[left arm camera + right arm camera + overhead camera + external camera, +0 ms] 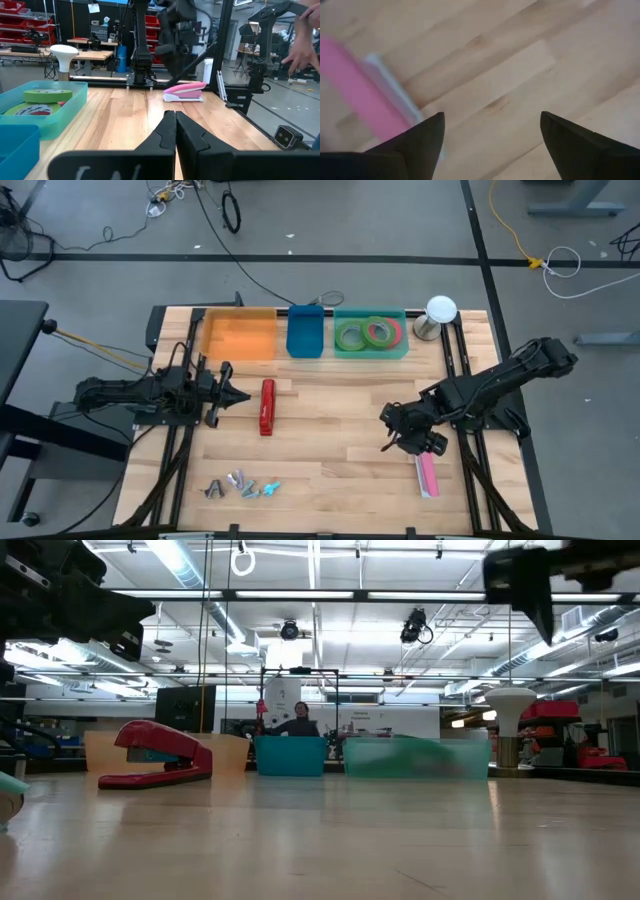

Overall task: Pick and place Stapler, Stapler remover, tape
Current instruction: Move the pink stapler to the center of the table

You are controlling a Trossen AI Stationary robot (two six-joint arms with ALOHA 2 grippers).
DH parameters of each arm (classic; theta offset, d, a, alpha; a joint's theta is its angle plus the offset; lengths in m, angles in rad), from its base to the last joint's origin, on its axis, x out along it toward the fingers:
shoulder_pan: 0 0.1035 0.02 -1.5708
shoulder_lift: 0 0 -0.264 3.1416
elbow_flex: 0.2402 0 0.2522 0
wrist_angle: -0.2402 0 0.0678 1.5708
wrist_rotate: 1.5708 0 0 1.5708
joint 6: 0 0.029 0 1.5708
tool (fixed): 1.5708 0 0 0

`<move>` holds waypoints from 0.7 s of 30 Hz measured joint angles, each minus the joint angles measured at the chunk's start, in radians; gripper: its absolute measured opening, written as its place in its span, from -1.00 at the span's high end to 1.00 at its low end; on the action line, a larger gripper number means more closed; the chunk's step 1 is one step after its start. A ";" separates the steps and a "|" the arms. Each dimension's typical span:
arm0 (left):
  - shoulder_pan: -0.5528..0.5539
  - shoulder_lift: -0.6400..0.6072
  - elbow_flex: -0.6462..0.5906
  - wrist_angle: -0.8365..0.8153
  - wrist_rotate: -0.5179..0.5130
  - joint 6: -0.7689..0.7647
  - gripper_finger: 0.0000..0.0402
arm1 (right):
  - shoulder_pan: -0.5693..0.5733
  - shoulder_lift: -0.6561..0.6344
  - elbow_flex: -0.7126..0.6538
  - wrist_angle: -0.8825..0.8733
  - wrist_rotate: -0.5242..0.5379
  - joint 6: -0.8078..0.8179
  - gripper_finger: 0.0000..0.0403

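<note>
Three tape rolls (363, 333) inside green bin (400, 350) at worktop (330, 450) rear edge. Right gripper (400, 442) open above pink stapler (427, 475), right-front corner. Left gripper (240, 396) closed, beside red stapler (267, 407).

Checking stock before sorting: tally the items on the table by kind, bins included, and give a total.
Staplers: 2, red and pink
Tape rolls: 3, all in the green bin
Staple removers: about 4, clustered near the front edge; exact count hard to tell
Bins: 3, orange, blue, green
Total: about 12
</note>
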 joint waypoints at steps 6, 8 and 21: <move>0.000 0.000 0.000 0.000 0.000 0.000 0.99 | 0.043 0.000 -0.034 -0.074 -0.003 -0.073 -0.70; 0.000 0.000 0.000 0.000 0.000 0.000 0.99 | 0.044 0.000 -0.034 -0.079 -0.008 -0.068 -0.70; 0.000 0.000 0.000 0.000 0.000 0.000 0.99 | 0.149 -0.006 -0.129 -0.094 0.033 -0.340 -0.70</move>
